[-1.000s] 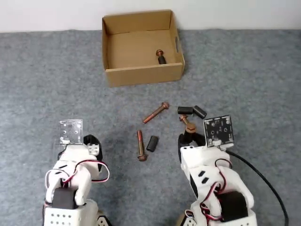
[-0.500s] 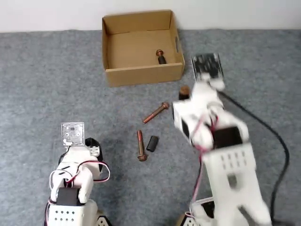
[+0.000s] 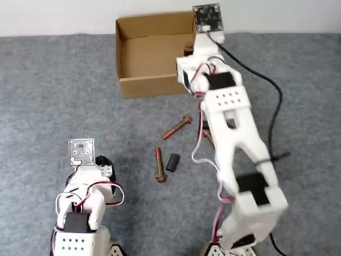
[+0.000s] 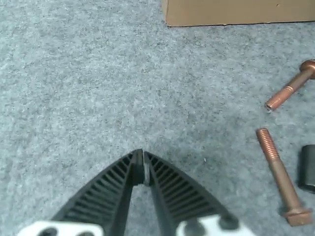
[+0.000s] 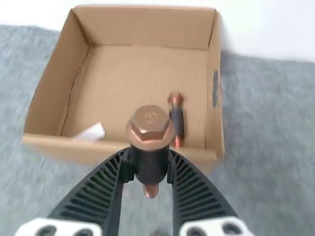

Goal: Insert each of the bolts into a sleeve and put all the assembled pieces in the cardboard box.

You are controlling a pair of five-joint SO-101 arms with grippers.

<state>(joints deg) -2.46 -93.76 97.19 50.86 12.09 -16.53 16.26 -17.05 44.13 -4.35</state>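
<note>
Two sets of fingers here, one idle and one loaded. Left fingers [image 4: 141, 164] clenched on nothing, low over the grey counter [image 4: 74, 73]. Ahead of them and off to one side, loose bolts [image 4: 279, 172] and a black sleeve [image 4: 308, 167], lying apart and not yet assembled. Right fingers [image 5: 124, 161] grasping an assembled piece [image 5: 150, 129] by its sleeve, bolt head up, hanging above the near wall of the cardboard box [image 5: 142, 27]. Beyond those fingertips, on the box floor beside the slotted side wall, one finished piece [image 5: 175, 118] already lying. Step in hand, by the look of it: delivering this piece. Next move probably: carry forward past the near wall, then let go over open floor. Plenty of bare floor toward the box's middle and far side; tighter near the slotted wall and the resting piece
</note>
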